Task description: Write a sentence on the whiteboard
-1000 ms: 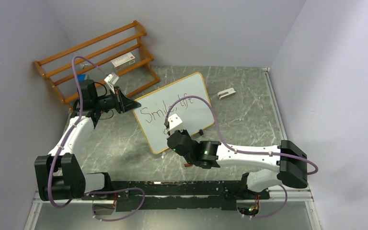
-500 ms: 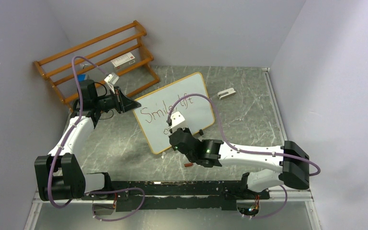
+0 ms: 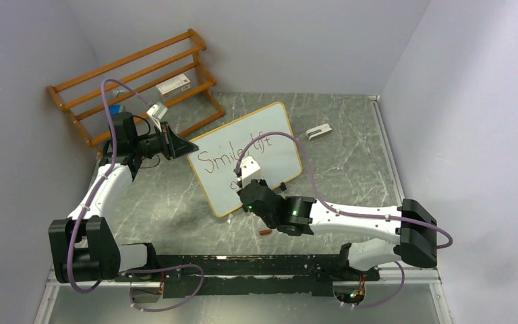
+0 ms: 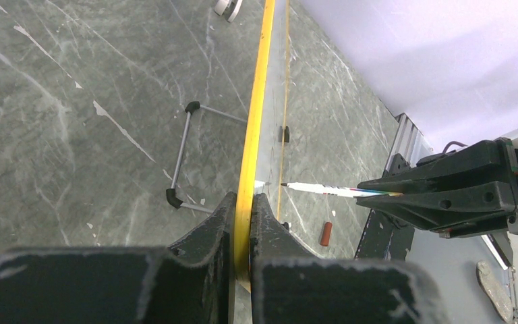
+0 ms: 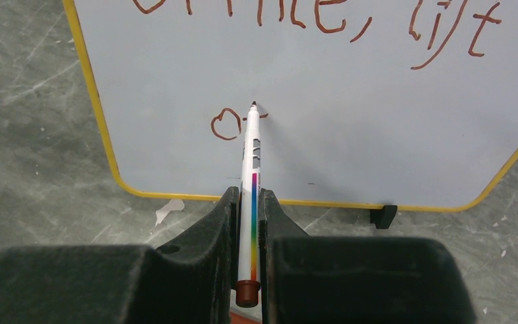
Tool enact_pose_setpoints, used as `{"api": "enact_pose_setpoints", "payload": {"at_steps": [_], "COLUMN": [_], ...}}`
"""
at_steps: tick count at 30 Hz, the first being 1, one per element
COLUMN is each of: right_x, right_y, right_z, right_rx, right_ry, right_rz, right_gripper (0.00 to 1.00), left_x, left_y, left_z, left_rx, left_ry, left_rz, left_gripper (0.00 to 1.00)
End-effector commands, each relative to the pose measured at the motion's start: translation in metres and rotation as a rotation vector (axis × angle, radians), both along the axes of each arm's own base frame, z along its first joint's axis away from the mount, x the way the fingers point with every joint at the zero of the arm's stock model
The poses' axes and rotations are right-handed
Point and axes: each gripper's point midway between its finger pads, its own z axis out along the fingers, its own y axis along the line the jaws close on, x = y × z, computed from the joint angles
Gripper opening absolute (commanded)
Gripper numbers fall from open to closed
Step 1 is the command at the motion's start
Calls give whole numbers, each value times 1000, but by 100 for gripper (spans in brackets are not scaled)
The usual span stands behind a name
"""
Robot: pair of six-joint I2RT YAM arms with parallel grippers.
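The whiteboard (image 3: pixel 276 135) stands tilted on the table, yellow-framed with black feet. My left gripper (image 3: pixel 187 146) is shut on its left edge (image 4: pixel 256 101), a finger on each side of the frame. The sentence (image 3: pixel 233 152) reads "Smile, lift" on the first line (image 5: pixel 317 13). Below it come a small "o" and a short stroke (image 5: pixel 226 125). My right gripper (image 5: pixel 246 196) is shut on a white marker (image 5: pixel 251 169) with a rainbow stripe. The marker's tip hovers over the board just right of the "o". In the top view the right wrist hides part of that second line.
A brown marker cap (image 3: pixel 264 232) lies on the table near the right arm. An orange-brown wooden rack (image 3: pixel 135 74) holding a small box (image 3: pixel 174 85) stands at the back left. A small white object (image 3: pixel 318 132) lies right of the board.
My right gripper has edged slightly up and right along the board with the marker. The left arm and the board have not moved.
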Motion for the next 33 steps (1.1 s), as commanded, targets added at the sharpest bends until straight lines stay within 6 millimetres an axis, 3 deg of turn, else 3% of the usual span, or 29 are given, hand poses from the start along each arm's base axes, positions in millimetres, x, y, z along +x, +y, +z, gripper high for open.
{"api": "enact_pose_setpoints", "payload": {"at_steps": [1,33], "right_x": [5,-7], "right_y": [5,-11], "right_z": [0,-31], "right_rx": [8,-69], "right_ry": [-14,68], "right_rz": [-8,-11], "right_gripper": [0,0], "left_x": [15,15], "left_y": [17,17], "left_z": [-40,-40], "left_rx": [125,122], "left_ry": [54,54], "left_rz": [120,119], "left_gripper": [5,5]}}
